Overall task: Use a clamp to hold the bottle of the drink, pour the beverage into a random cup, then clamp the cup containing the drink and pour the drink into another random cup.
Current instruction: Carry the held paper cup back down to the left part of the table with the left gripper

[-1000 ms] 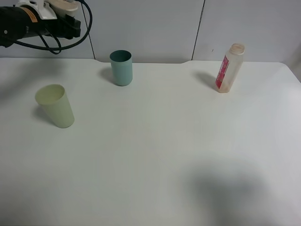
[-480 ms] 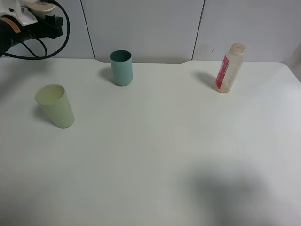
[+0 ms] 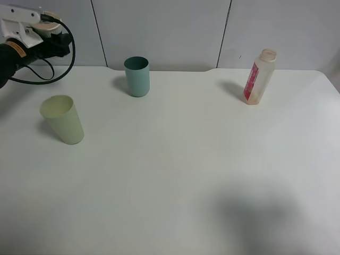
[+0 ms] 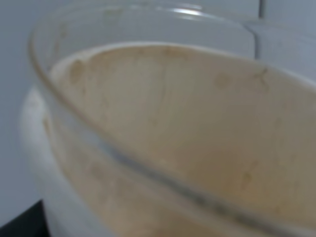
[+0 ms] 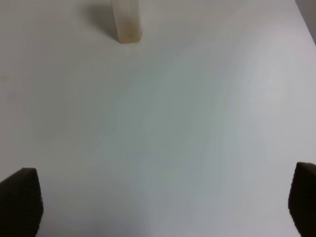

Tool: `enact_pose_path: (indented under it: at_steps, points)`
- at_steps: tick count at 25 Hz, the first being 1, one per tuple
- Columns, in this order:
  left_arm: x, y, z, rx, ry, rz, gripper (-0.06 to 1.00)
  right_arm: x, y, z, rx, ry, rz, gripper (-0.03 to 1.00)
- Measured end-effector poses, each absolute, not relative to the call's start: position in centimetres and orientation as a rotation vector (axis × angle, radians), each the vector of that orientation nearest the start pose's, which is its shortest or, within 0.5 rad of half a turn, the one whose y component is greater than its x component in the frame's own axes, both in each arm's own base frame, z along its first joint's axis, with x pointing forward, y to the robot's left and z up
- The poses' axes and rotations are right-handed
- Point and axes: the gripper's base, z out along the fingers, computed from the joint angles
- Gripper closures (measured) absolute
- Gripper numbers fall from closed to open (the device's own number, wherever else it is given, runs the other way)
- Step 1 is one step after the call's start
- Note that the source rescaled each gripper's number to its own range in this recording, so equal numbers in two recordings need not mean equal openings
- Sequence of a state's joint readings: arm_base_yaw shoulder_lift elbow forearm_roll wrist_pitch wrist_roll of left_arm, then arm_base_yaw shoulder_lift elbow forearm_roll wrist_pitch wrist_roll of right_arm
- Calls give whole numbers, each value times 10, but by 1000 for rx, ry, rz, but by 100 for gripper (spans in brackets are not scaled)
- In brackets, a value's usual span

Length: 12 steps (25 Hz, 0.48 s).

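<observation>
A clear bottle (image 3: 259,77) with a red label and no cap stands upright at the back right of the white table (image 3: 175,159). Its lower part also shows in the right wrist view (image 5: 127,22). A teal cup (image 3: 137,77) stands at the back, left of centre. A pale green cup (image 3: 62,119) stands at the left. My right gripper (image 5: 160,207) is open and empty, high above the table and well short of the bottle. My left arm (image 3: 32,40) hangs at the far back left, behind the pale green cup. A blurred cream curved surface (image 4: 173,138) fills the left wrist view, hiding the fingers.
Grey wall panels (image 3: 164,26) rise behind the table's back edge. A soft shadow (image 3: 255,212) lies on the table at the front right. The table's right edge runs well to the right of the bottle.
My left arm has drawn back to the left and dropped a little at the back left corner. The cups and the bottle have not moved.
</observation>
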<state>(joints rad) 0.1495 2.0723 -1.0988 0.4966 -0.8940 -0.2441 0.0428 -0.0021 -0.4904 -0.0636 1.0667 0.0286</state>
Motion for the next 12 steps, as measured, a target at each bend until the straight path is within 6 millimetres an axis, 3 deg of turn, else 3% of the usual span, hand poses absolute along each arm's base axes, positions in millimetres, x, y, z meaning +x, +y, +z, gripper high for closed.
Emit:
enact_pose_path:
  at_steps: [12]
  points:
    - [431, 34, 124, 218, 1641, -221, 94, -4, -5, 274, -12, 2056, -32, -3]
